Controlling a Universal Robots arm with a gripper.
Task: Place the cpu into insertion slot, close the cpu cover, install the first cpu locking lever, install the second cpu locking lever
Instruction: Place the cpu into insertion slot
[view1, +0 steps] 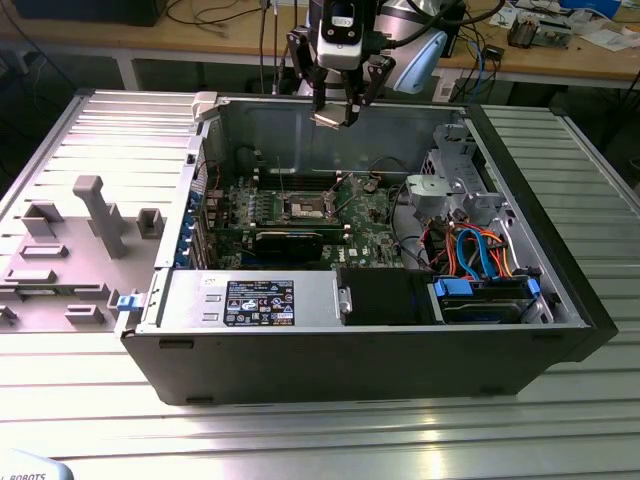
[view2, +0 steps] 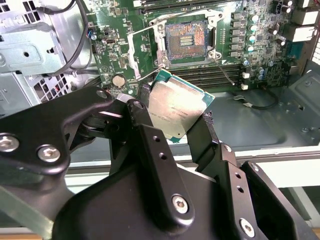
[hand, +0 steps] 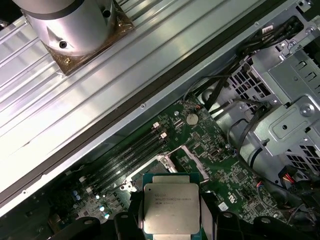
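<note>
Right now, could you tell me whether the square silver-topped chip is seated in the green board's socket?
No, the black gripper holds the silver-topped cpu apart from the empty metal-rimmed insertion slot.

Ribbed metal table (view1: 400, 440) bearing an open computer case (view1: 350, 360); grey plate (view1: 60, 250) with upright blocks flat just beside the case, on the exterior view's left; white object (view1: 25, 468) at the table edge, well apart from the case.
</note>
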